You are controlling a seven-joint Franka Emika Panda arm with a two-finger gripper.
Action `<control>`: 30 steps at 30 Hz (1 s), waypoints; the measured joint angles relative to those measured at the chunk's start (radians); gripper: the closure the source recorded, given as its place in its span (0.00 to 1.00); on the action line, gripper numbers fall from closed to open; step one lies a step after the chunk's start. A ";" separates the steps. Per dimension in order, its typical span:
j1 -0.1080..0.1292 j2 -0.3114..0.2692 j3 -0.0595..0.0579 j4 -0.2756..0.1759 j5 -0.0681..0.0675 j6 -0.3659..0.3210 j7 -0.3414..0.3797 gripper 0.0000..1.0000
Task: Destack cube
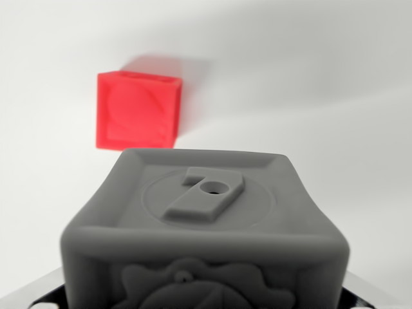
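A red cube sits on the white surface, far and left of centre. A grey cube with a raised 7 on top fills the near middle. The jaws' state cannot be told; only dark edges show at the bottom corners.

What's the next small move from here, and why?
Probably lower and set the grey cube down on the bare white surface, keeping it clear of the red cube. The grey cube fills the near view, seemingly carried, while the red one sits alone beyond it, so the stack looks already split. The pincer's fingertips are hidden behind the cube, so grip cannot be confirmed.
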 joint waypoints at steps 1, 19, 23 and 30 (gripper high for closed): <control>-0.001 -0.001 0.000 -0.003 0.000 0.002 -0.002 1.00; -0.038 -0.051 -0.001 -0.109 0.000 0.057 -0.075 1.00; -0.045 -0.060 -0.001 -0.129 0.000 0.068 -0.090 1.00; -0.060 -0.077 -0.001 -0.167 0.000 0.088 -0.120 1.00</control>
